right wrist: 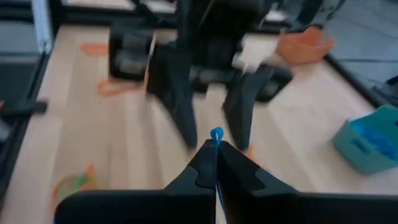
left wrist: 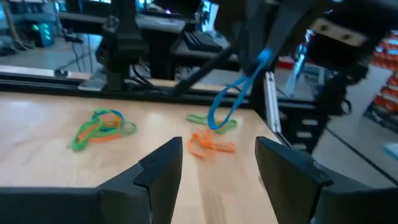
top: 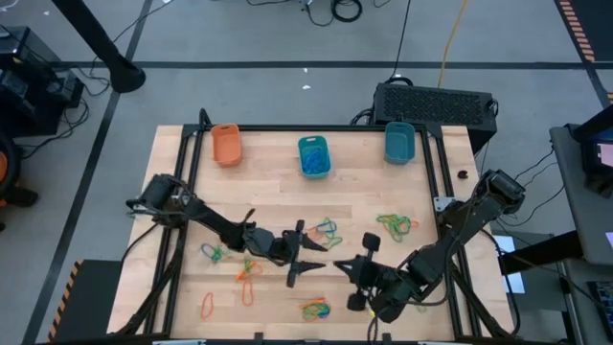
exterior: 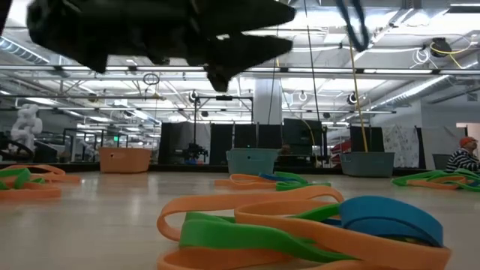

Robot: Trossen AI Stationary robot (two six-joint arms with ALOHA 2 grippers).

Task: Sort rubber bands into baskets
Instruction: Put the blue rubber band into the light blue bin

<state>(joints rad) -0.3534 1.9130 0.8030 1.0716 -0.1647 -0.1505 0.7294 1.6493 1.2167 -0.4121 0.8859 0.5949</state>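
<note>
Right gripper (right wrist: 216, 155) found clenched on a blue rubber band (right wrist: 216, 134), pinched at the top of its loop; in the left wrist view, band (left wrist: 233, 99) seen hanging clear of the wooden table (top: 421, 192), slack and drawn long under its own weight. Left gripper (top: 305, 254) noted released, fingers part open, low over mid-table and just beside the right one; nothing between its fingers.

Remaining rubber bands lay scattered in tangled clumps: green and orange at the left (top: 213, 252), mixed colours at the front (top: 314, 310), another clump at the right (top: 395, 225). Three baskets stood along the far edge: orange basket (top: 226, 144) at the left, middle teal basket (top: 313, 156) already holding blue bands, right teal basket (top: 399, 143) well apart from the grippers.

Judged very light, soft and stretchy, with no stiffness; likely to swing in transit and to snag on neighbouring bands; rubber grippy rather than slippery. Best taken by a single strand at a free edge of a clump, fingers shut fully, as the thin section offers little to bite.
</note>
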